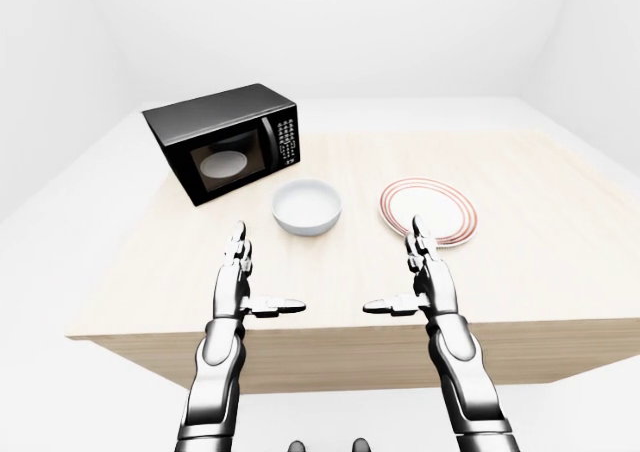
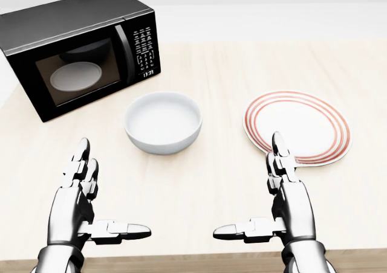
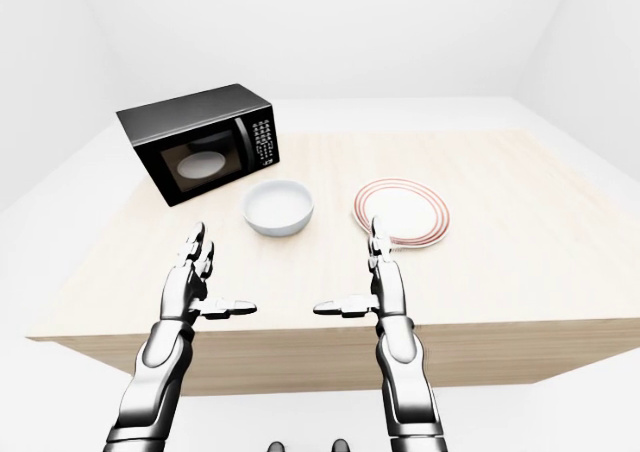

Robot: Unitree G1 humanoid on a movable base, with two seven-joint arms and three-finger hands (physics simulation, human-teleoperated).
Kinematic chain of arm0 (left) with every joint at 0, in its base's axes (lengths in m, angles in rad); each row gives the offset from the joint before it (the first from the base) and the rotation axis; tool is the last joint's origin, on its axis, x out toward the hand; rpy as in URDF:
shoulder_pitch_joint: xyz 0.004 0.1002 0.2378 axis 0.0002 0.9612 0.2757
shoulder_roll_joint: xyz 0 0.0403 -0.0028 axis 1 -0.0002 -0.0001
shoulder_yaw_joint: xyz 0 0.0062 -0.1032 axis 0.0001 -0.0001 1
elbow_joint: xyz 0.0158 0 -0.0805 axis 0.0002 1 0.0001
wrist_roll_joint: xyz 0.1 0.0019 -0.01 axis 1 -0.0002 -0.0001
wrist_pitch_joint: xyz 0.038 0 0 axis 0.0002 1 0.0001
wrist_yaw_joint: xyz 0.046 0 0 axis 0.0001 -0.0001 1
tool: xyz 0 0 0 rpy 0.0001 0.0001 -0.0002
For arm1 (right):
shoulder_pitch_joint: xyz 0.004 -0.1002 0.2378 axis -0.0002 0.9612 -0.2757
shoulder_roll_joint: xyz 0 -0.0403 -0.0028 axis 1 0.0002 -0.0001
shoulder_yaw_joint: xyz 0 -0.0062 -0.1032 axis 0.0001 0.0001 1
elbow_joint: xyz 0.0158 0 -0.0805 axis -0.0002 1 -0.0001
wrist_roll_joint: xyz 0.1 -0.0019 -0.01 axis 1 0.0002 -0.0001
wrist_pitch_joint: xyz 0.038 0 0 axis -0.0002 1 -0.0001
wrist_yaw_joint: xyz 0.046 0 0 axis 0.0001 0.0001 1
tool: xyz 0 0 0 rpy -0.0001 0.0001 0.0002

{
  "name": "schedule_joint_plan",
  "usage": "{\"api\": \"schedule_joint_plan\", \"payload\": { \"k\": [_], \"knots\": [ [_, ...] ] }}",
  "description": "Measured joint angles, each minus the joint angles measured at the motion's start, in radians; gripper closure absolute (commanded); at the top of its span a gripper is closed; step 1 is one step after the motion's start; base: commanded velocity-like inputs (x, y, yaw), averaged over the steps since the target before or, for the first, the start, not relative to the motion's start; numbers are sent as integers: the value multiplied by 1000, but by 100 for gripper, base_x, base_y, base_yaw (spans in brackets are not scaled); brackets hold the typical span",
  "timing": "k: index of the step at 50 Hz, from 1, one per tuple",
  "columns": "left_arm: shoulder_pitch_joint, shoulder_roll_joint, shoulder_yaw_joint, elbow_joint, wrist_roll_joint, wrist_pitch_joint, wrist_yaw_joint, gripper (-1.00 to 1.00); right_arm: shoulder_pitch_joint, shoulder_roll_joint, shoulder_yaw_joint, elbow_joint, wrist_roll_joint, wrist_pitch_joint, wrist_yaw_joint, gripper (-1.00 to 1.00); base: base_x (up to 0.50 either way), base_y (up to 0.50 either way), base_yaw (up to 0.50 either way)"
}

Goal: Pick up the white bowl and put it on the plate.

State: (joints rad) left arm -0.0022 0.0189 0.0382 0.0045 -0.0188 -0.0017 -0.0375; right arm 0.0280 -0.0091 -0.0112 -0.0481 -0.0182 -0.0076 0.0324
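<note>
Fingers spread on each robot hand, left and right, near white bowl.

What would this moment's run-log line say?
stage: pre-grasp | left robot hand: open | right robot hand: open | white bowl: on table | plate: empty

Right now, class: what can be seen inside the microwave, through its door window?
Through the microwave's dark window a pale round turntable plate shows on the floor of the cavity. Nothing rests on it. The cavity's corners and walls are too dark to make out.
</note>
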Motion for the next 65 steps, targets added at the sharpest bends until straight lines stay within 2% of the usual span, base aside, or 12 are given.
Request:
{"api": "schedule_joint_plan", "payload": {
  "k": [39, 65],
  "knots": [
    [0, 0, 0, 0, 0, 0, 0, -100, 4, 4, 21, 24, -24, 7, -2, -100, 0, 2, 0],
    [0, 0, 0, 0, 0, 0, 0, -100, 2, 6, 21, 25, -28, 10, -4, -100, 21, 14, 0]
  ]
}}
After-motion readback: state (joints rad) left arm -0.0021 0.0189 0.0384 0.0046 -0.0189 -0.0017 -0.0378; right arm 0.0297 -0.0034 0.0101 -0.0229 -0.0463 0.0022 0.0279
